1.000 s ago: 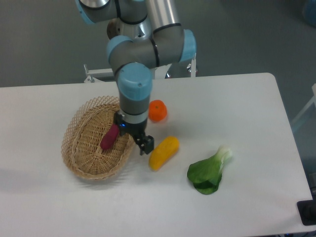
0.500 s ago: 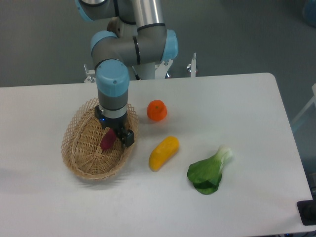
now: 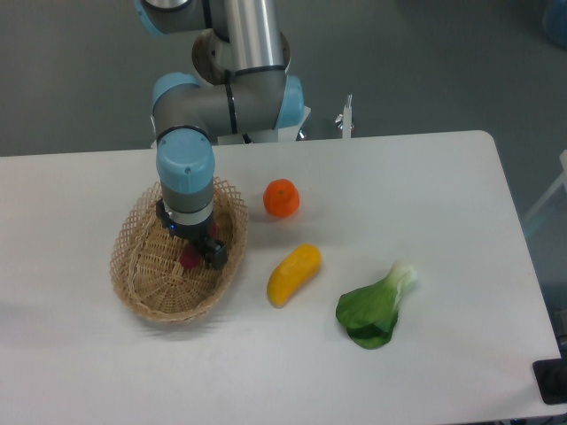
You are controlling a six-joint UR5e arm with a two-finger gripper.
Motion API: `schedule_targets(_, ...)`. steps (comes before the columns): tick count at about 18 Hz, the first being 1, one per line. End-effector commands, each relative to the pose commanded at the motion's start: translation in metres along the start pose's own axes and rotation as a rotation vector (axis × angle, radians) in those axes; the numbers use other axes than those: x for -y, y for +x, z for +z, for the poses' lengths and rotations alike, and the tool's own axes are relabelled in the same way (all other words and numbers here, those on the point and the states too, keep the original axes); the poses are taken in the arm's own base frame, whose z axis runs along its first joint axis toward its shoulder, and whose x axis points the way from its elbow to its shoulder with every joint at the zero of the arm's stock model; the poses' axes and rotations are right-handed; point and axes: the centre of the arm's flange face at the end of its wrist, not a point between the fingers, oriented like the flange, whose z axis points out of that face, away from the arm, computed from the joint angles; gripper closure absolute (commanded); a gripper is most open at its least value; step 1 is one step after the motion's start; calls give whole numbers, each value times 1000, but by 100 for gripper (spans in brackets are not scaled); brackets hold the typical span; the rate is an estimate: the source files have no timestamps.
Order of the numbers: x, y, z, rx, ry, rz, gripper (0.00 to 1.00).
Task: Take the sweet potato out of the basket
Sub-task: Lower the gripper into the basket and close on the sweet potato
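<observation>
The light tan wicker basket (image 3: 142, 283) sits at the left of the white table. The dark reddish-purple sweet potato (image 3: 190, 258) lies inside it, mostly hidden under my gripper; only a small part shows. My gripper (image 3: 197, 252) is low inside the basket, right over the sweet potato, with one dark finger (image 3: 215, 255) on its right side. The jaws are open, not closed on the tuber.
A round orange (image 3: 282, 198) lies right of the basket. A yellow-orange oblong fruit (image 3: 294, 273) lies in front of it. A green leafy bok choy (image 3: 376, 306) lies further right. The arm's base stands behind the basket.
The arm has swung left from the basket's right rim to over the basket's middle and come down onto the sweet potato, now covering most of it.
</observation>
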Motion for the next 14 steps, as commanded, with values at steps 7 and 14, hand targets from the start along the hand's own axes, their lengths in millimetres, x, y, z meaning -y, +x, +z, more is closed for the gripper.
schedule_targets(7,0,-1,8,-7,-8,-7,45)
schedule_targets(14,2,-1,-11,18,17,-20,98)
